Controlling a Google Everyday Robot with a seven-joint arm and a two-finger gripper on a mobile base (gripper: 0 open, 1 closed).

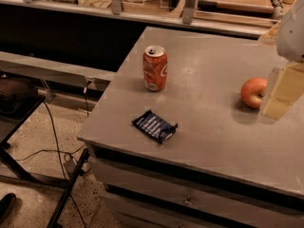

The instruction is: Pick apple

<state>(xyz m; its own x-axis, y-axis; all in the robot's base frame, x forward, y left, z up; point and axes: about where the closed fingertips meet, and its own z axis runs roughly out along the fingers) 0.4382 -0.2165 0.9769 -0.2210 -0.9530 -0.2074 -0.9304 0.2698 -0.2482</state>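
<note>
The apple (251, 92) is round and red-orange with a yellowish patch, and it rests on the grey table top (209, 127) near the right side. My gripper (281, 99) comes in from the right edge of the view, pale yellow under a white wrist. It is well above the table, in the view right beside the apple on its right. Its lower tip is well clear of the table surface. The apple lies to the left of the gripper, and I cannot tell whether they touch.
An orange-red soda can (155, 68) stands upright at the table's middle left. A dark blue snack packet (155, 126) lies flat near the front edge. The table's left edge drops to the floor, with cables and a black stand (19, 103).
</note>
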